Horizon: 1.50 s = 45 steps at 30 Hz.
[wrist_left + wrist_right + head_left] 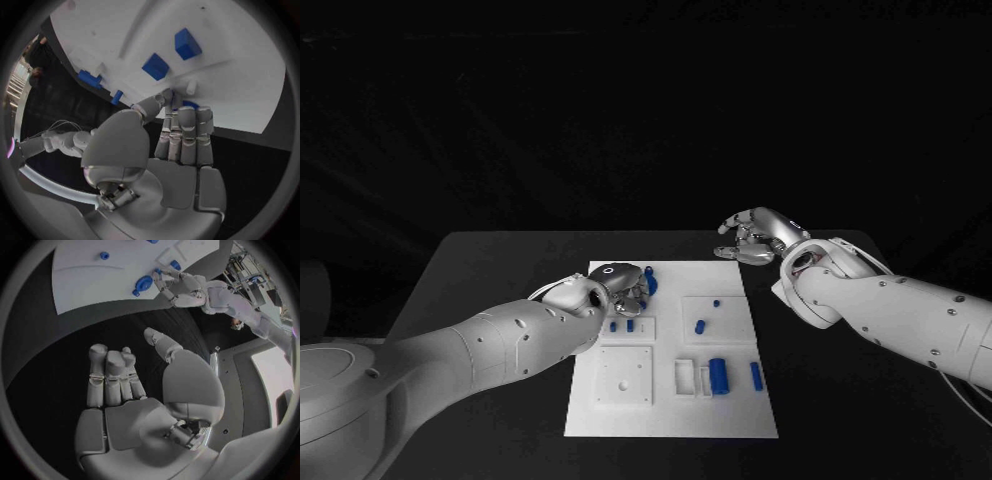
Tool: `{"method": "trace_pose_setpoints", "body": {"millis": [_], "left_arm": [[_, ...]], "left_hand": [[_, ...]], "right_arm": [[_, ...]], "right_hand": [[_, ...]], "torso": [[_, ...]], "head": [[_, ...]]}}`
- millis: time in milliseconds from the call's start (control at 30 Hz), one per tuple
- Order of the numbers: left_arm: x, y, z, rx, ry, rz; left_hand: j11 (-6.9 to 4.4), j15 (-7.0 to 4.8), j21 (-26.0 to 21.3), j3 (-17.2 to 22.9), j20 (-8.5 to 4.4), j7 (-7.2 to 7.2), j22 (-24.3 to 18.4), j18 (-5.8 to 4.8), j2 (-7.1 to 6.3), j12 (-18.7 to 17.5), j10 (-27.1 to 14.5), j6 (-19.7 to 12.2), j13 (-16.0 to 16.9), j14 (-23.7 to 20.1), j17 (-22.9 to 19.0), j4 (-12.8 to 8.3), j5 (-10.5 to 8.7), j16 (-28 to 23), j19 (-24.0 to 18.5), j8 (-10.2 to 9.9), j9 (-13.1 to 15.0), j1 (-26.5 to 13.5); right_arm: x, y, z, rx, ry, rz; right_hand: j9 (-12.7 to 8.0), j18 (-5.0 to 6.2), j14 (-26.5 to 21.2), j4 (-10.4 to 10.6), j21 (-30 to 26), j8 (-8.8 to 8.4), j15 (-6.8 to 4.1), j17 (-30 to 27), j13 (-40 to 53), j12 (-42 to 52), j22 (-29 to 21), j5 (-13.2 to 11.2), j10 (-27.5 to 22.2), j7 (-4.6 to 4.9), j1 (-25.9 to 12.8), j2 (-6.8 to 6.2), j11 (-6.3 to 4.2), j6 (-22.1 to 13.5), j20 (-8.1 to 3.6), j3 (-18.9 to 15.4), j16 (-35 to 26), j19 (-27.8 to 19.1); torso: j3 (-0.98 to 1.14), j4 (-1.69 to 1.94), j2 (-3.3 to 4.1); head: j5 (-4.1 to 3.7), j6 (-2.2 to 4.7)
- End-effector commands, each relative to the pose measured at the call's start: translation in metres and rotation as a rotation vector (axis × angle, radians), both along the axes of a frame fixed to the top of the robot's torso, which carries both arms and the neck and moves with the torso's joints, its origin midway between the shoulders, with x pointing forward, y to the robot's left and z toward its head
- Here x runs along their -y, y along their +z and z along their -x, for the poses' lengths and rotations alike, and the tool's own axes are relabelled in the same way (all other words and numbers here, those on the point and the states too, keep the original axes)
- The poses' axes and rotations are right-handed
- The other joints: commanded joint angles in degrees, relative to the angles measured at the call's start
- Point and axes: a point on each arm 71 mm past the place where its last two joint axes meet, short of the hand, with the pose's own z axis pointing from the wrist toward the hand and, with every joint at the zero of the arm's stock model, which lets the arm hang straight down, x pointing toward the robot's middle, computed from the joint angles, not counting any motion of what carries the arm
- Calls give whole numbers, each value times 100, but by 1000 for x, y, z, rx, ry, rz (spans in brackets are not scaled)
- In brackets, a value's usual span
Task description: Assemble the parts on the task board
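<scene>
White task board (733, 415), blue parts (718, 375), black table (488, 270).

Black table (488, 300); white task board (733, 415) flat on it.

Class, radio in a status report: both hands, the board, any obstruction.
Left hand pinching a blue part over the task board. Right hand off the board, holding nothing. No obstruction seen.

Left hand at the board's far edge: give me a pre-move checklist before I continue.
1. Left hand over the task board, at its far edge: ok.
2. Small blue part at the left hand's fingertips: ok; firmly held: cannot tell.
3. Right hand off the board, above bare table, holding nothing: ok.
4. Long blue part lying in the board's near section, untouched: ok.
5. Target seat for the small part: cannot tell.
</scene>
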Motion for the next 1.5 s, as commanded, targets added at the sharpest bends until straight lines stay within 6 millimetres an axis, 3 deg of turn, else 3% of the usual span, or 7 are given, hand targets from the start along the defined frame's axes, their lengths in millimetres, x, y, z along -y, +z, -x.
{"method": "trace_pose_setpoints", "body": {"millis": [33, 333, 767, 1167, 1500], "left_arm": [[0, 8, -1, 0, 27, 67], [-12, 20, -2, -3, 51, 118], [-41, 17, -1, -42, 81, 65], [-42, 14, -1, -66, 71, 45], [-42, 12, 0, -78, 66, 39]], "left_hand": [[-1, -8, 8, 36, -189, -10, 7, 173, 6, 0, 44, 46, 9, 39, -9, -5, 23, 40, 54, 26, 13, -39], [-3, -10, 10, 46, -194, -11, 7, 173, -1, -7, 50, 49, 9, 42, -13, -8, 32, 40, 58, 24, 9, -40], [-5, -13, 12, 58, -198, -13, 8, 174, -6, -13, 57, 53, 9, 45, -17, -16, 39, 42, 62, 24, 6, -36], [-7, -15, 12, 72, -201, -15, 8, 174, -10, -20, 65, 59, 10, 47, -22, -27, 48, 41, 64, 24, 2, -29], [-8, -15, 12, 74, -202, -15, 8, 172, -9, -23, 71, 61, 11, 47, -25, -28, 46, 41, 64, 23, 0, -34]], "right_arm": [[0, 0, 0, -2, 13, 10], [1, 0, 1, -4, 11, 12], [3, -1, 0, -5, 7, 14], [3, -1, 0, -6, 7, 14], [3, -1, 0, -5, 7, 14]], "right_hand": [[-7, 241, 26, 8, -23, 36, 8, 7, -6, 32, 102, 34, -39, 41, -43, -3, -11, 9, -27, -31, -30, 21], [-8, 241, 26, 6, -24, 36, 8, 7, -9, 33, 103, 34, -39, 40, -42, -5, -12, 9, -27, -32, -30, 20], [-8, 241, 26, 4, -24, 36, 8, 7, -11, 34, 103, 34, -39, 40, -40, -5, -12, 10, -27, -33, -31, 20], [-8, 241, 26, 4, -25, 36, 7, 7, -15, 36, 103, 32, -39, 40, -40, -3, -12, 9, -27, -35, -32, 20], [-9, 241, 26, 2, -25, 35, 7, 7, -18, 38, 103, 31, -40, 40, -38, -3, -12, 8, -27, -36, -32, 20]], "torso": [[0, 9, -5], [0, 11, -6], [-5, 9, 4], [-4, -8, 3], [0, 6, 0]], "head": [[11, -8], [50, 19], [83, 15], [107, 0], [110, -8]]}}
